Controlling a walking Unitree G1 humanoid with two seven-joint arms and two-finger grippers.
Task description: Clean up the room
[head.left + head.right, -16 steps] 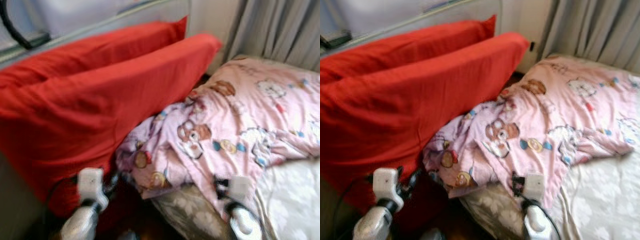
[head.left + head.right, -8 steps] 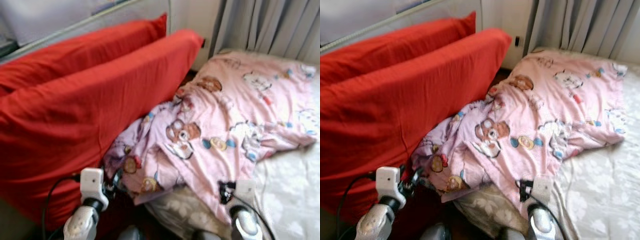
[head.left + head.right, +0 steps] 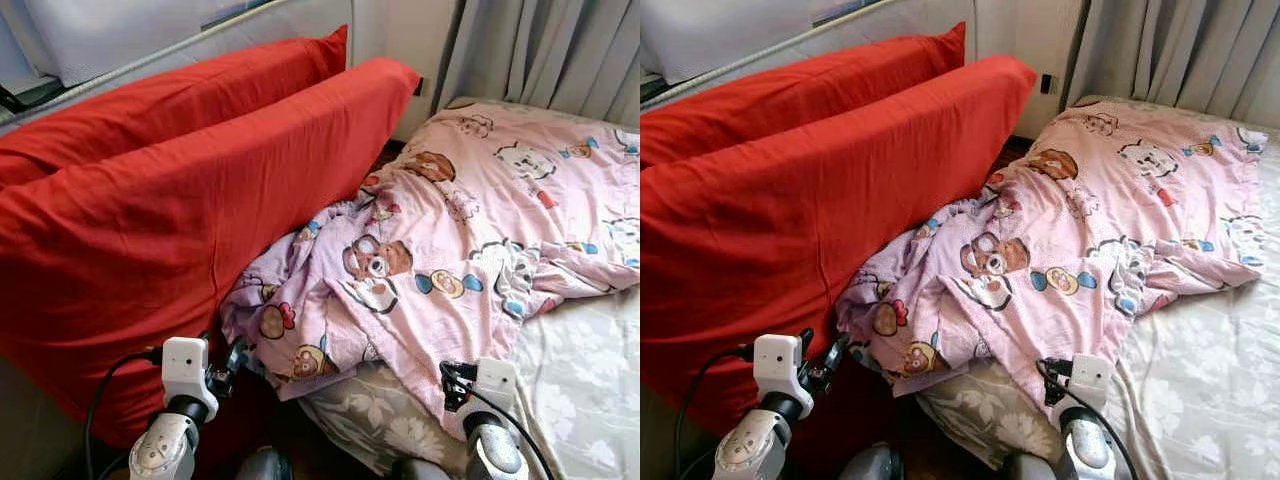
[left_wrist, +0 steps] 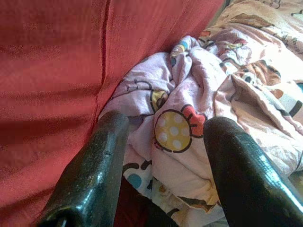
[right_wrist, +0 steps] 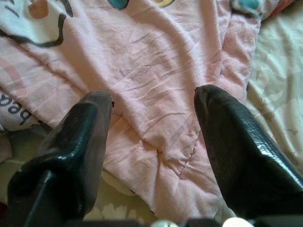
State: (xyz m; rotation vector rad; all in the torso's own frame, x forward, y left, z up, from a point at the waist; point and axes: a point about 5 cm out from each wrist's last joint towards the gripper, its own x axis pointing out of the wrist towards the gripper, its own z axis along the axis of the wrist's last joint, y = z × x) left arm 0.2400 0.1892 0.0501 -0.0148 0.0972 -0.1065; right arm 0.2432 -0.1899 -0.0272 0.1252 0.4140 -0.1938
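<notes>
Now I hold both grippers, left [image 4: 163, 156] and right [image 5: 154, 142], fingers spread wide, empty, above rumpled pink blanket [image 3: 470, 240], lining up grab.

A pink blanket [image 3: 470, 250] printed with cartoon bears and other figures lies rumpled across the bed [image 3: 590, 380], from the middle of the head view out to 2 o'clock. Its near end is bunched into folds at 7 o'clock, spilling over the bed's edge and pressed against the front one of two red cushions [image 3: 170, 210]. The cushions stand on edge, side by side, leaning from 9 o'clock up toward 12. The far part of the blanket lies flatter, with soft creases.
</notes>
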